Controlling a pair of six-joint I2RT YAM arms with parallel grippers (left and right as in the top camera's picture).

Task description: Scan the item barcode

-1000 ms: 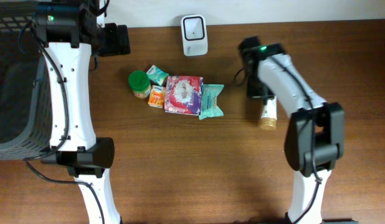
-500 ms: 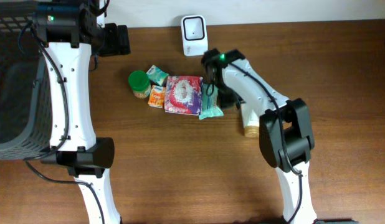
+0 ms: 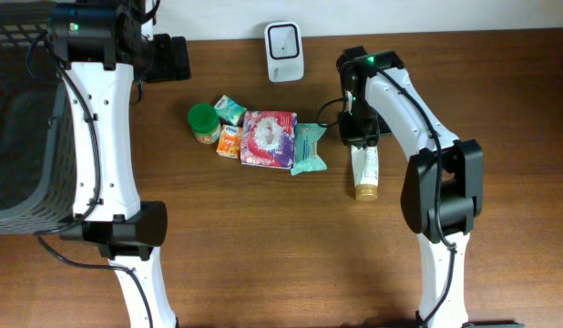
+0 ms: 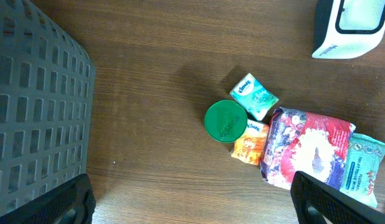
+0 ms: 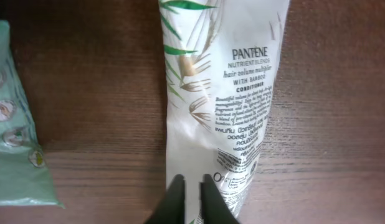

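The left tool hangs spread wide over the worktop, holding nothing. Just right of the wipes pack, the conditioner tube lies flat, apart from the scanner. The right tool is closed to a point on the tube's printed face; whether it nips the plastic I cannot tell. The tube looks light, soft-walled and glossy, so probably slippery. The stiffer end by the cap seems the surer hold.

A dark brown wood-grain table meets a white wall along its far edge.
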